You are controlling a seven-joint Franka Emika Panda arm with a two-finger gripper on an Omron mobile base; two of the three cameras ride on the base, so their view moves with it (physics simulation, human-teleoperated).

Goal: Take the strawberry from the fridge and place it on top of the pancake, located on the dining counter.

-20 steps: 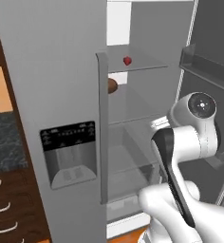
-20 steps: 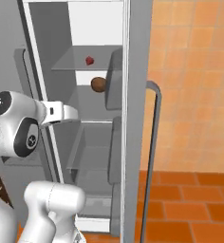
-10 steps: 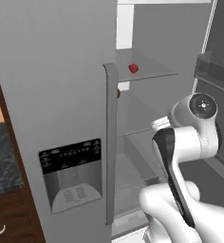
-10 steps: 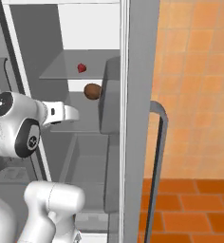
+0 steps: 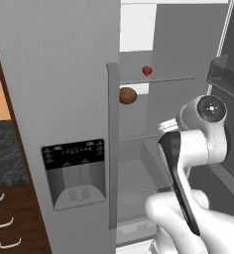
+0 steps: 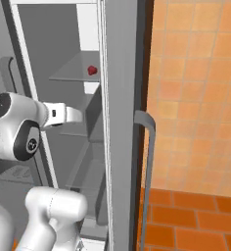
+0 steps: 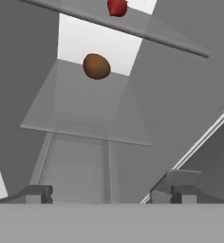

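The fridge (image 5: 64, 89) has its right door swung open. A small red strawberry (image 5: 146, 70) (image 6: 92, 70) (image 7: 117, 7) sits on the upper glass shelf (image 7: 180, 45). My gripper (image 7: 104, 194) is open and holds nothing. It points into the fridge at the level of the lower shelves, below and short of the strawberry. The two fingertips (image 7: 35, 193) stand wide apart. The pancake and the dining counter are out of view.
A brown oval object (image 5: 128, 95) (image 7: 96, 66) lies on the shelf below the strawberry. The left door's long handle (image 5: 112, 149) and black dispenser panel (image 5: 74, 171) are close on my left. The open door's bins (image 5: 223, 74) and handle (image 6: 147, 162) flank the right.
The whole picture has shifted and the fridge has grown larger, so the base has driven closer to it. The arm holds the same pose and the gripper stays open.
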